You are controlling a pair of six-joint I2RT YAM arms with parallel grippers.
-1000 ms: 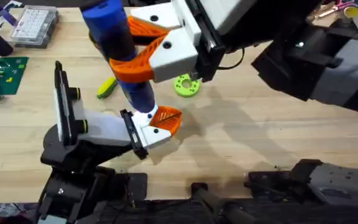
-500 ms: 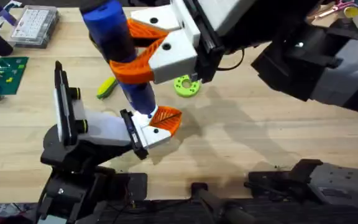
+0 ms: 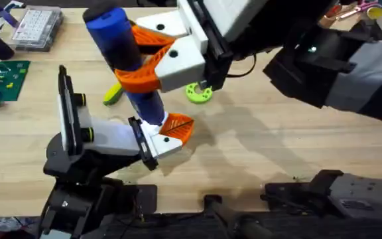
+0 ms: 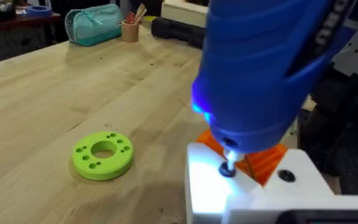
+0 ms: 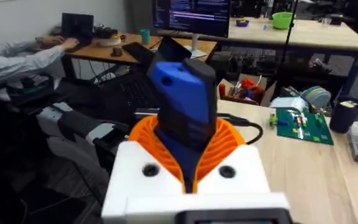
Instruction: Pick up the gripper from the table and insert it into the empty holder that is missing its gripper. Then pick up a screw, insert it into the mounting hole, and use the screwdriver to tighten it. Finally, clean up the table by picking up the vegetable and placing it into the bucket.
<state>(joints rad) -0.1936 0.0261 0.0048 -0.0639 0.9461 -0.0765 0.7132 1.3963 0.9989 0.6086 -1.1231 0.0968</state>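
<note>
Since the earlier frame, our right end effector has shifted slightly toward the left edge of the worktop, its orange pads clamped on the screwdriver. We hold the screwdriver tip on the screw atop the white-and-orange gripper. The left end effector is closed.

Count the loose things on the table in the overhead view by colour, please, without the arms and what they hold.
Green: 2, the ring with holes and the circuit board
Yellow with green: 1, the toy corn
Clear: 1, the compartment box
Black: 1, the cup by the compartment box
Brown: 1, the cup with scissors
Total: at least 6
</note>
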